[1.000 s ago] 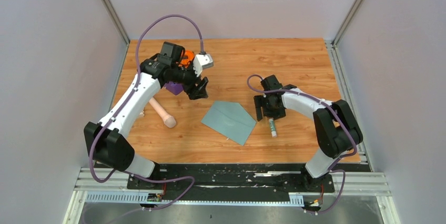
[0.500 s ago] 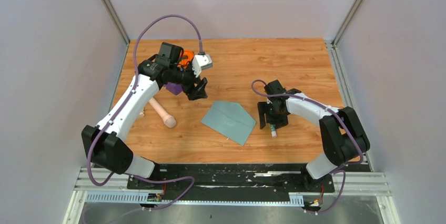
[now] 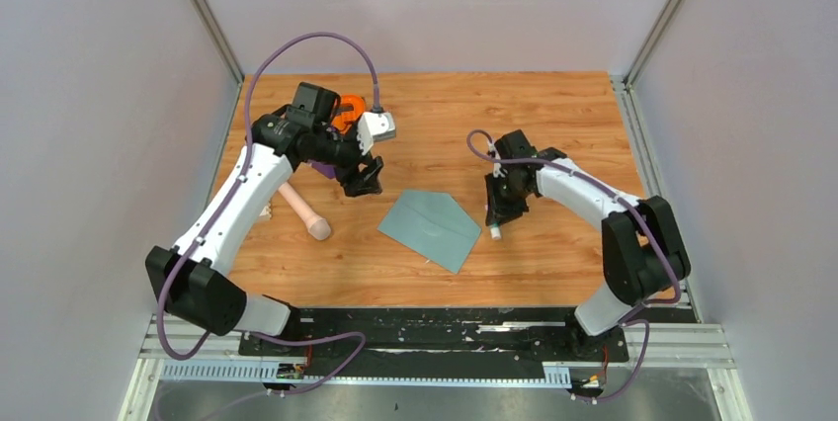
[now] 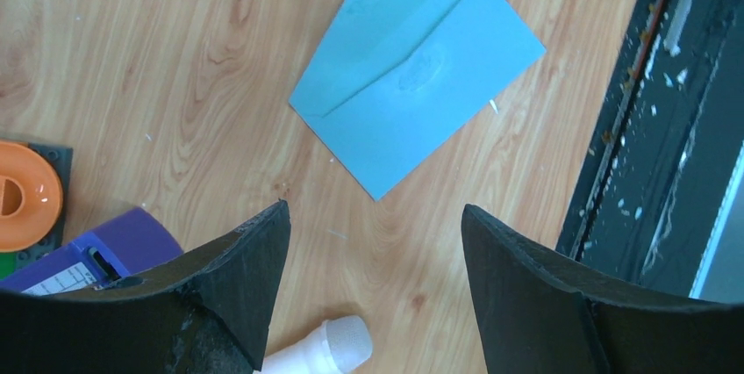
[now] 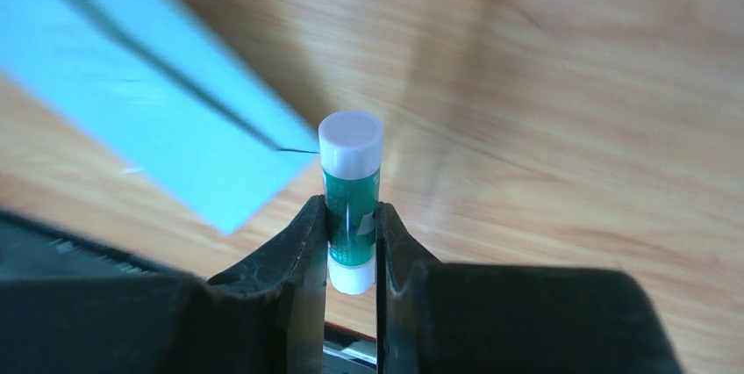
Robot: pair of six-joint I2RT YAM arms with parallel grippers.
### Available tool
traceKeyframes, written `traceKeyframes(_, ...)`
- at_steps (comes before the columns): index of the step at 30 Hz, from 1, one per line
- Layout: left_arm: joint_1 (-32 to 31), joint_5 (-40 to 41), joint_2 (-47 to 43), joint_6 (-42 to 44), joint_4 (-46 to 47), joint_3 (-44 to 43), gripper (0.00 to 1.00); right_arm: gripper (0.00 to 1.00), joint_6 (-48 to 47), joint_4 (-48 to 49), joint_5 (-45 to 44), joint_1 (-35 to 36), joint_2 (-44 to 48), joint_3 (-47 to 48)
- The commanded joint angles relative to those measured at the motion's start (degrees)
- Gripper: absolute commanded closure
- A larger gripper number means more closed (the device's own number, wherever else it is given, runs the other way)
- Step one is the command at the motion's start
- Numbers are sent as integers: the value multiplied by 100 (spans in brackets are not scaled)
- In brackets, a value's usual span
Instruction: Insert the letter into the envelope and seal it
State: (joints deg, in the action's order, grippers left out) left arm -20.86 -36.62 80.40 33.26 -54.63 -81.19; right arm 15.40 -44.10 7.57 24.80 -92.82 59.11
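The grey-teal envelope point(image 3: 432, 228) lies flat mid-table with its pointed flap spread open; it also fills the upper part of the left wrist view point(image 4: 412, 75). The letter is out of view. My right gripper point(image 3: 496, 215) is shut on a green glue stick point(image 5: 351, 190) with white ends, held just off the envelope's right corner point(image 5: 132, 84). Its white cap point(image 3: 494, 233) pokes out below the fingers. My left gripper point(image 3: 364, 182) hangs open over bare wood up-left of the envelope, nothing between its fingers point(image 4: 254, 277).
A pinkish cylinder point(image 3: 304, 211) lies left of the envelope; its pale tip point(image 4: 329, 348) shows under the left gripper. A purple box point(image 3: 324, 166) and an orange reel point(image 3: 346, 108) sit at the back left. The black rail point(image 4: 649, 128) marks the table's near edge.
The right gripper has shut on the glue stick and carried it left, up to the envelope's right corner. The left arm has drifted slightly left.
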Motion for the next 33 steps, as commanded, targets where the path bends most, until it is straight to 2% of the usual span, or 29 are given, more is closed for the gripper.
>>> traceKeyframes(1,22,-248,-529,1381,-1403,-572,21,100,-705,128,1743,143,699,1071)
traceKeyframes(4,-21,156,-640,2455,-2464,-1170,20,100,-1125,160,2360,622,822,1704)
traceKeyframes(5,-62,549,-721,2667,-2935,-1263,20,100,-1208,175,2546,809,809,1882)
traceKeyframes(7,-116,1228,-952,3363,-3454,-1384,19,100,-1207,306,2973,1004,771,2163)
traceKeyframes(9,-239,1854,-1321,3929,-3514,-1293,18,100,-1135,491,3371,1143,705,2356)
traceKeyframes(11,-488,2142,-1830,4452,-3169,-1138,15,100,-1068,728,3639,1283,693,2470)
traceKeyframes(12,-581,2137,-2022,4855,-2689,-961,13,100,-1031,861,3726,1360,691,2507)
traceKeyframes(13,-780,2018,-2438,5045,-2348,-833,8,100,-986,987,3800,1441,690,2536)
traceKeyframes(16,-1240,1897,-3263,5664,-381,159,1,100,-852,1220,3769,1707,600,2707)
traceKeyframes(19,-1574,2177,-3408,6513,170,739,0,100,-730,1225,3775,1893,422,2917)
traceKeyframes(25,-1932,1990,-3897,8564,1272,1941,0,100,-580,1293,3533,2151,290,3127)
traceKeyframes(27,-2012,1993,-3965,8989,1714,2217,1,100,-529,1338,3498,2193,265,3157)
traceKeyframes(29,-2060,2011,-3980,9210,1754,2308,7,100,-477,1403,3505,2204,255,3167)
traceKeyframes(33,-2117,2037,-4002,9260,1728,2372,23,100,-443,1470,3568,2218,194,3216)
